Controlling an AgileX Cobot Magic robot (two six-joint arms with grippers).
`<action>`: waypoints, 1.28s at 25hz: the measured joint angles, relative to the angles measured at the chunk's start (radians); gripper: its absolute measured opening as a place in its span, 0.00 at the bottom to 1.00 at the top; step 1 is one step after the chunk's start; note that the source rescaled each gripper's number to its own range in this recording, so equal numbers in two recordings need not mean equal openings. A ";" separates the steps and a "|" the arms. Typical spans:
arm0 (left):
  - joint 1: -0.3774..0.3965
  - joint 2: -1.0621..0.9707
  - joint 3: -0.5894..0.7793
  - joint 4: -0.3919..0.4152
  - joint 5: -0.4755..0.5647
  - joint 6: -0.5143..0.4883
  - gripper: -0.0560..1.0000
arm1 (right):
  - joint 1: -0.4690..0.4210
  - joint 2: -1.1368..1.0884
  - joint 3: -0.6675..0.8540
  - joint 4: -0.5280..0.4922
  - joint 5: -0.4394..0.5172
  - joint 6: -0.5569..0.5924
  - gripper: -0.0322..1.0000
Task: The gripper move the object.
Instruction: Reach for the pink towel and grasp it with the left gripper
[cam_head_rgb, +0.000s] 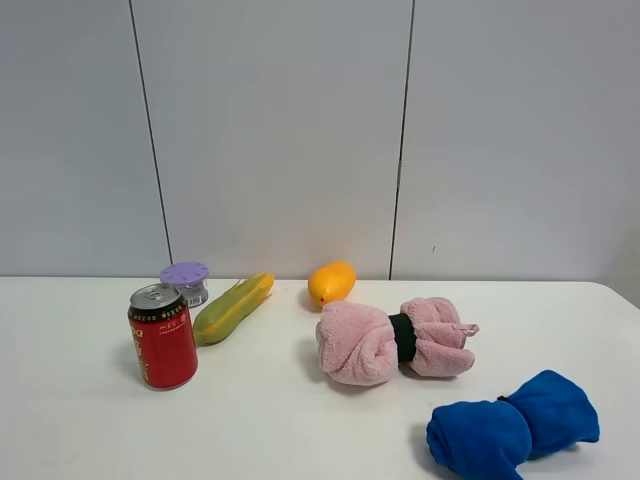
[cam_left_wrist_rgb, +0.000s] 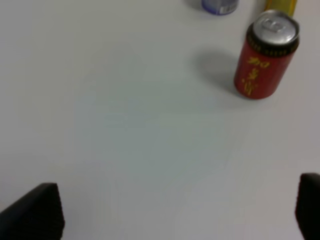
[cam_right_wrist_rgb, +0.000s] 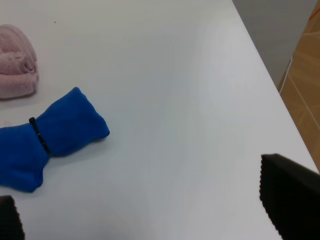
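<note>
The fluffy pink rolled towel (cam_head_rgb: 392, 340), cinched by a black band, lies on the white table right of centre; one end of it shows in the right wrist view (cam_right_wrist_rgb: 17, 70). Neither gripper shows in the high view. In the left wrist view my left gripper (cam_left_wrist_rgb: 175, 212) is open and empty over bare table, its black fingertips (cam_left_wrist_rgb: 35, 212) spread wide, well short of the red can (cam_left_wrist_rgb: 265, 57). In the right wrist view my right gripper (cam_right_wrist_rgb: 145, 207) is open and empty, its fingertips (cam_right_wrist_rgb: 290, 195) spread wide, near the blue rolled towel (cam_right_wrist_rgb: 47, 135).
A red can (cam_head_rgb: 162, 336) stands at the left, with a purple-lidded jar (cam_head_rgb: 186, 282) and a corn cob (cam_head_rgb: 233, 307) behind it. An orange mango (cam_head_rgb: 331, 282) lies at the back centre. The blue rolled towel (cam_head_rgb: 512, 427) lies front right. The table's right edge (cam_right_wrist_rgb: 265, 65) drops to the floor.
</note>
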 joint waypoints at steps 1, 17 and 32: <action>0.000 0.060 -0.033 -0.007 -0.024 0.021 0.89 | 0.000 0.000 0.000 0.000 0.000 0.000 1.00; -0.298 0.807 -0.613 -0.041 -0.095 0.280 0.89 | 0.000 0.000 0.000 0.000 0.000 0.000 1.00; -0.693 1.190 -0.882 -0.026 -0.105 0.431 0.89 | 0.000 0.000 0.000 0.000 0.000 0.000 1.00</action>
